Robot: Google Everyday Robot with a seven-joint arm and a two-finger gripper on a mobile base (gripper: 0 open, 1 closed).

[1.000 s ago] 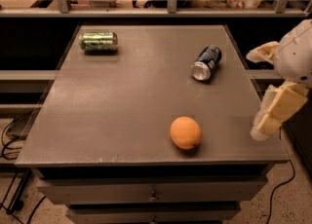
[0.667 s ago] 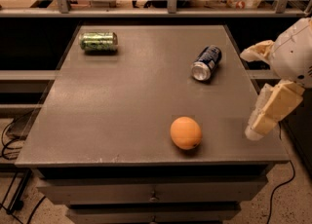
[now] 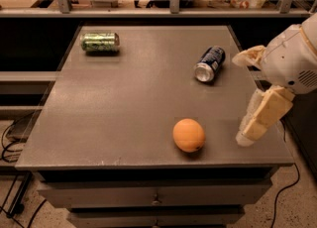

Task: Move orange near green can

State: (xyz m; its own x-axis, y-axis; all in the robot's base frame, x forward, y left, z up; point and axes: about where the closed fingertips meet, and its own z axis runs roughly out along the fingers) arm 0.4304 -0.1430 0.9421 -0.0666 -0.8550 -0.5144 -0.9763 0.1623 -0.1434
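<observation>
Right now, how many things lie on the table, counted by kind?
Cans: 2, the green can and the dark blue can, both lying on their sides
Oranges: 1, the orange
Total: 3
The gripper is open and empty over the table edge, beside the orange.

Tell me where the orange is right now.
In the camera view the orange sits near the front edge of the table, right of centre, with the gripper to its right; the dark blue can lies behind it.
</observation>
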